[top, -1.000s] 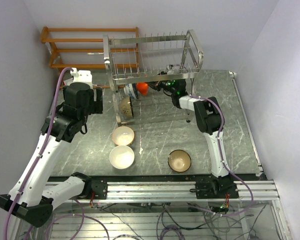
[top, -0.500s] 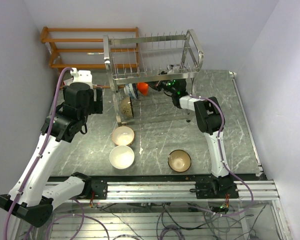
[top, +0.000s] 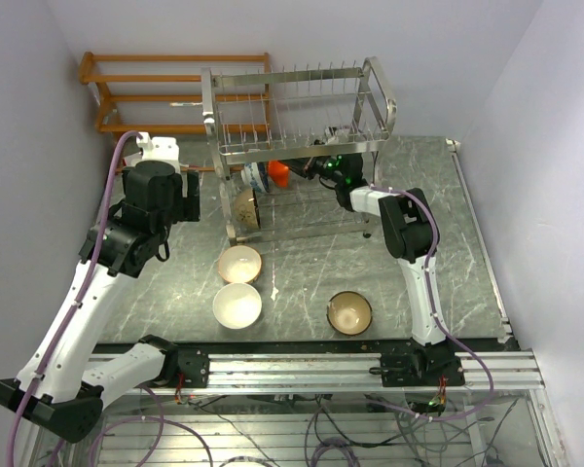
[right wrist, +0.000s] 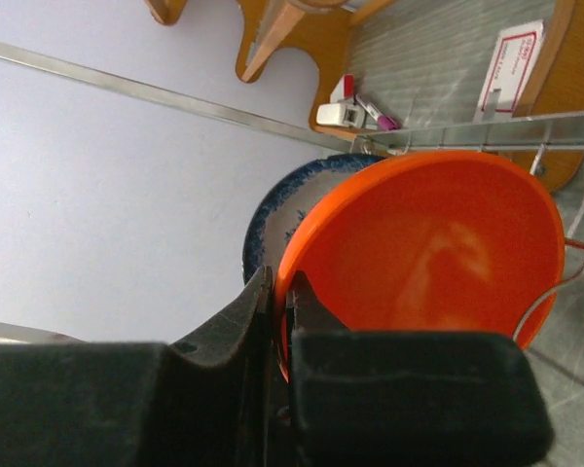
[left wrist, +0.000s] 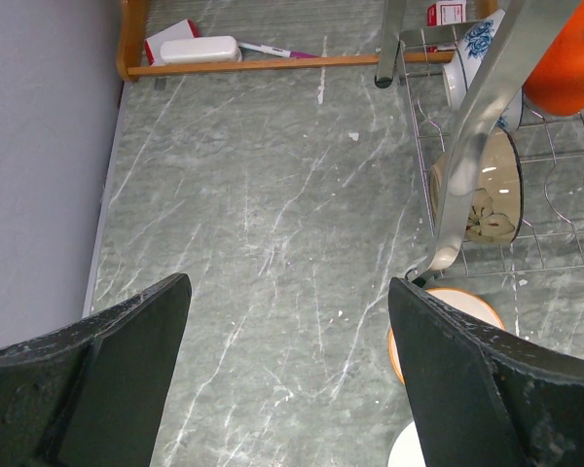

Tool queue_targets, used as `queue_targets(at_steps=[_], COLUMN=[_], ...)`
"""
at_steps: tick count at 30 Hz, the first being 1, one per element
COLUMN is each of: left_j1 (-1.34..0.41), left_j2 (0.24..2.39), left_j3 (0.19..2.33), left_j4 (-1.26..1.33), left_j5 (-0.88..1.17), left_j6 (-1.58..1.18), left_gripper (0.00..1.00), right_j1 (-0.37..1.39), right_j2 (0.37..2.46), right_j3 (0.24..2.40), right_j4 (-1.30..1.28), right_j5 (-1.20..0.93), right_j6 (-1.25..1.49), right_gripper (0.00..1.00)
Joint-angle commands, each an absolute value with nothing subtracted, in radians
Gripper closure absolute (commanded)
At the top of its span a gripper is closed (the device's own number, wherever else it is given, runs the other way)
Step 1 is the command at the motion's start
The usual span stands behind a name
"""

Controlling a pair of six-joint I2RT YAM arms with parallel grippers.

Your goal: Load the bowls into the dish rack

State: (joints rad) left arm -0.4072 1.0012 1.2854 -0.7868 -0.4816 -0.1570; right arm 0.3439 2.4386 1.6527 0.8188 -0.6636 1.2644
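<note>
Right fingers [right wrist: 263,302] clamped on rim of orange bowl [right wrist: 428,263]. Bowl held on edge inside dish rack [top: 380,89], under upper tier, just beside blue-and-white bowl [right wrist: 273,209]. Flower-patterned bowl [top: 245,207] stands on edge at rack's left end. Left fingers [left wrist: 438,331] spread wide, holding nothing, above grey surface [left wrist: 273,224]. Cream bowl [top: 240,263], white bowl [top: 237,305], brown bowl [top: 349,312] sit on surface in front of rack.
</note>
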Motion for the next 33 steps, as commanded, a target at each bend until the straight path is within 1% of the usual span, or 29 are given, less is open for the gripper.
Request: queue_targets(at_steps=[1, 4, 11, 13, 17, 22, 26, 29, 31, 33], left_j1=[-0.4, -0.4, -0.4, -0.4, -0.4, -0.4, -0.4, -0.4, -0.4, -0.4], left_j2=[0.985, 0.982, 0.978, 0.976, 0.967, 0.96, 0.96, 0.96, 0.96, 0.959], left_j3=[1.277, 1.278, 1.277, 1.277, 1.277, 1.277, 1.278, 1.278, 1.274, 1.272], left_j4=[-0.774, -0.776, -0.769, -0.769, -0.769, -0.769, -0.763, -0.758, -0.754, -0.752], left_j5=[-0.481, -0.482, -0.477, -0.477, -0.481, -0.483, -0.479, -0.473, -0.47, -0.467], left_j6=[-0.151, -0.148, -0.149, -0.148, -0.14, -0.134, -0.13, -0.129, -0.128, -0.126], left_gripper=[0.07, 0.07, 0.07, 0.07, 0.07, 0.07, 0.07, 0.07, 0.07, 0.07], right_j1=[0.318, 0.318, 0.318, 0.318, 0.318, 0.319, 0.32, 0.321, 0.321, 0.321], right_j2=[2.442, 2.422, 2.396, 2.394, 2.387, 2.379, 2.358, 2.338, 2.324, 2.311], right_j3=[1.582, 1.559, 1.571, 1.581, 1.609, 1.634, 1.632, 1.625, 1.62, 1.616], right_j4=[0.653, 0.633, 0.574, 0.565, 0.544, 0.534, 0.505, 0.479, 0.466, 0.453], right_j5=[-0.639, -0.635, -0.629, -0.625, -0.618, -0.616, -0.597, -0.584, -0.577, -0.567], right_j6=[1.187, 1.161, 1.111, 1.107, 1.093, 1.094, 1.074, 1.054, 1.043, 1.03], right_gripper=[0.94, 0.9, 0.76, 0.63, 0.54, 0.48, 0.39, 0.37, 0.31, 0.2])
